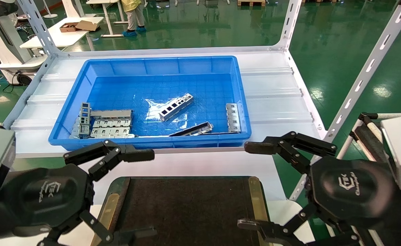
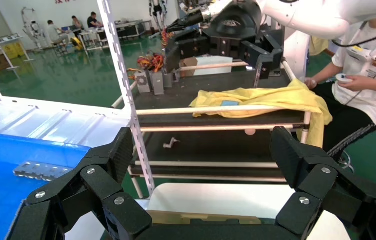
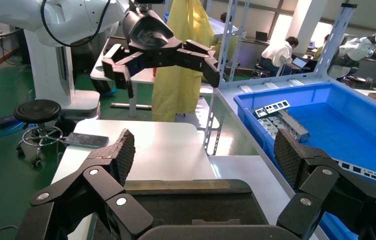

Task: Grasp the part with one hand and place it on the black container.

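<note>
The part point(image 1: 176, 107), a silver-grey box bar with a row of square dark openings, lies slanted in the middle of the blue bin point(image 1: 84, 78). The black container point(image 1: 187, 208), a flat dark tray with brass strips, lies on the near white table between my grippers; it also shows in the right wrist view point(image 3: 185, 205). My left gripper point(image 1: 145, 194) is open and empty over the tray's left edge. My right gripper point(image 1: 251, 186) is open and empty over its right edge. Both stay well short of the bin. The part shows in the right wrist view.
The bin also holds stacked grey metal cages point(image 1: 105, 123) at the front left, a darker slim bar point(image 1: 192, 130) at the front wall and a flat grey piece point(image 1: 233, 118) at the right wall. White slotted rack posts point(image 1: 357, 85) rise on the right. A cart point(image 2: 216, 115) stands beyond.
</note>
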Available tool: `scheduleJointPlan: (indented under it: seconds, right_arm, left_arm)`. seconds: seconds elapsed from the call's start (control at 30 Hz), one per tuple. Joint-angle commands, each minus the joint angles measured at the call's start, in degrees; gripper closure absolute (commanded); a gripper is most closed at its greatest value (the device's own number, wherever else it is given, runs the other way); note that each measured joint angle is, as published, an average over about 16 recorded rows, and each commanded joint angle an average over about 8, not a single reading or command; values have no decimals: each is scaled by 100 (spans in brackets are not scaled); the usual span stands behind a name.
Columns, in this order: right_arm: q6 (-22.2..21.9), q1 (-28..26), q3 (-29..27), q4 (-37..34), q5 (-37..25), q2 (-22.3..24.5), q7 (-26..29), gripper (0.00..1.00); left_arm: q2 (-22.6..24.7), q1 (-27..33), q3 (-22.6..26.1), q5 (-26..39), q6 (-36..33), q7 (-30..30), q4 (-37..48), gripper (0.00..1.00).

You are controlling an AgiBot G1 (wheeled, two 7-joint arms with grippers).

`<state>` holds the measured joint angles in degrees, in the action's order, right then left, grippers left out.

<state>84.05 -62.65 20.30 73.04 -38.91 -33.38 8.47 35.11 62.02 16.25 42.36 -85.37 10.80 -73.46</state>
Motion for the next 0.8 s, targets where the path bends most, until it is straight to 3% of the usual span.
scheduleJointPlan:
  seconds: [0.03,0.47,0.8]
  right_arm:
    - [0,0,0,-1,0,0,0,0]
    - [1,-1,2,-2,1,0,-1,0]
    - [1,-2,3,-2,1,0,-2,0]
  left_arm:
    - [-3,6,2,8,3,2,-2,0]
    - [207,365,153,531,392,27,148,0]
    - [897,1173,580,1610,1002,-76,1021,0]
